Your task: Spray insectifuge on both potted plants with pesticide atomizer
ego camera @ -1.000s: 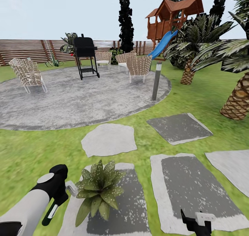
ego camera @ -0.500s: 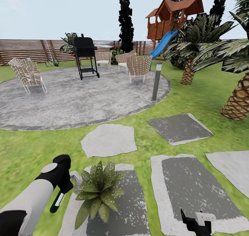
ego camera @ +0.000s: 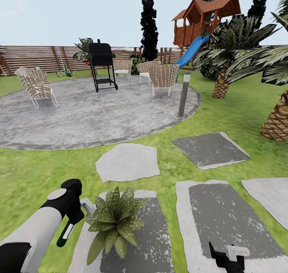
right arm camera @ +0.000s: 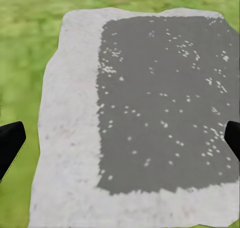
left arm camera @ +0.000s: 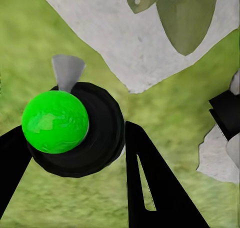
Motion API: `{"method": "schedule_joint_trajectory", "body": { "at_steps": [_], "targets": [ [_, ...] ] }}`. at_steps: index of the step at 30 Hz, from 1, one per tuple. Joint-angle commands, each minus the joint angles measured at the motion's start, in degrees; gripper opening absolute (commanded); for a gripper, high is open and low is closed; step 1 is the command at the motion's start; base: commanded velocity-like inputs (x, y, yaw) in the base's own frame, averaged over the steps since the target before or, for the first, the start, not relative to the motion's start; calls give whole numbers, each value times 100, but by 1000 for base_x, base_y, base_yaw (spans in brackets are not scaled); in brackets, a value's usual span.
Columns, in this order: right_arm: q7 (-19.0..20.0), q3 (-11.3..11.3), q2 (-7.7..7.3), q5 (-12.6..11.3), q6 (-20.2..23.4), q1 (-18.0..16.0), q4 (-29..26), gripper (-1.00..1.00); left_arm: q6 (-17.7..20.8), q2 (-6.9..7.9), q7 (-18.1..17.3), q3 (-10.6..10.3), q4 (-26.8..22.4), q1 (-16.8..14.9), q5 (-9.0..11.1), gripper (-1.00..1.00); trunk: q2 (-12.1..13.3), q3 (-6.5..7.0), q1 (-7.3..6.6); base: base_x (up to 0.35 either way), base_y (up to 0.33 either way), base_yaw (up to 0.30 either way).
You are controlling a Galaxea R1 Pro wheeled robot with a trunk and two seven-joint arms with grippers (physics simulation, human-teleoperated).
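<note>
While pinched by left gripper [left arm camera: 70,153], atomizer [left arm camera: 75,128] nozzle looks sharp | right gripper [right arm camera: 120,138] spread, tips cropped

A backyard garden: lawn [ego camera: 24,173], stepping stones [ego camera: 127,161], slatted fence [ego camera: 36,58], grill [ego camera: 101,64], playhouse slide [ego camera: 192,51]

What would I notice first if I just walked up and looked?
Probably the speckled potted plant on a grey stepping stone near the robot, with the left gripper beside it holding the pesticide atomizer, nozzle pointing past the leaves. Farther back, a black grill stands on a round paved patio, and a wooden playhouse with a blue slide rises on the right.
</note>
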Motion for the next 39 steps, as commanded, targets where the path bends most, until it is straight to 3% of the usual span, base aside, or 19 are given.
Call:
{"method": "schedule_joint_trajectory", "body": {
  "at_steps": [1, 24, 39],
  "targets": [
    [58, -49, 1, -1, -19, -4, 4, 100, 53, 0, -50, -9, -13, -9, -36, -100, -2, -5, 0, 135, -205, 259],
    [58, -49, 0, -1, -19, -4, -2, 100, 53, -1, -50, -8, -67, -35, -31, -100, -2, -5, 0, 76, -253, 35],
    [58, -49, 1, -1, -19, -4, 2, 100, 53, -29, -50, -12, -23, -23, -34, -100, -2, -5, 0, 33, -21, 95]
  ]
}}
